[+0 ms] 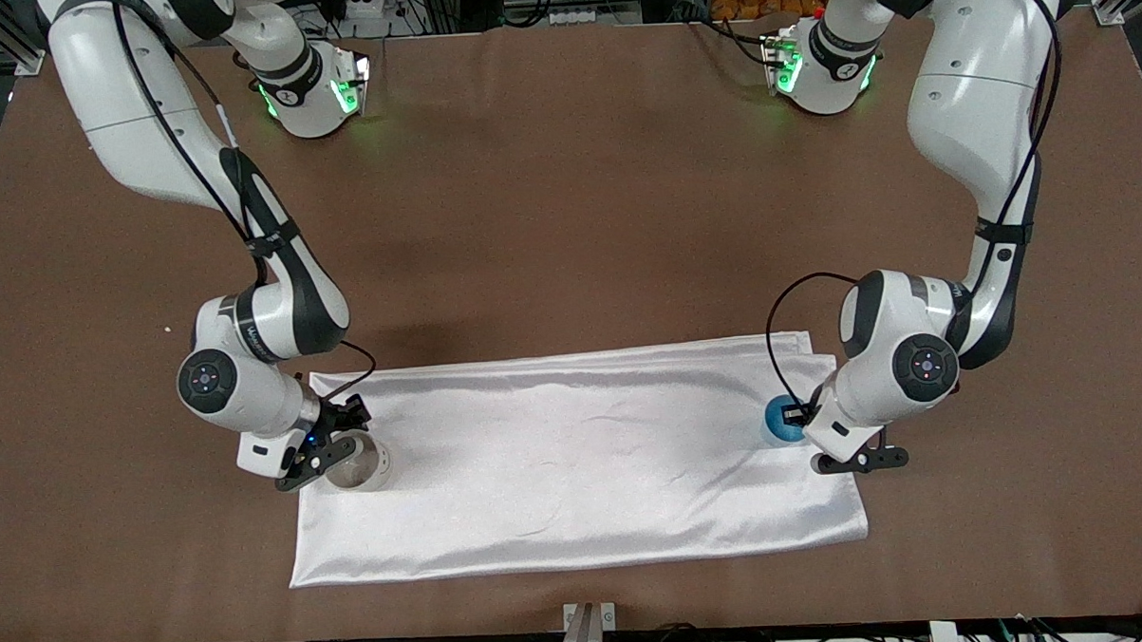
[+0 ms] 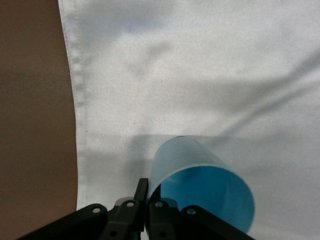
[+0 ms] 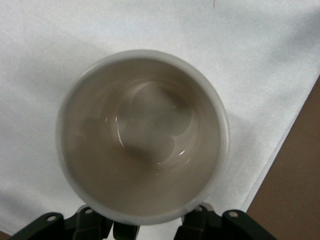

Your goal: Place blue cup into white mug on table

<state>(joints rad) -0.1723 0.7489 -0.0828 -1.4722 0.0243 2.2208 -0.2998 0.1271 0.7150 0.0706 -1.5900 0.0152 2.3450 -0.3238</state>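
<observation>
Grip check: left gripper point(image 2: 145, 210) is clamped on the rim wall of the blue cup point(image 2: 200, 187), which sits on the white cloth point(image 1: 576, 454) at the left arm's end of the worktop point(image 1: 567, 217); right gripper point(image 3: 150, 225) straddles the white mug point(image 3: 142, 135) at the right arm's end, both jaws outside its wall, not visibly tight. Lift the cup straight, keep it upright, and have the mug steadied before lowering in. Cloth between them is bare, so the path is free, though both sit near cloth edges.
</observation>
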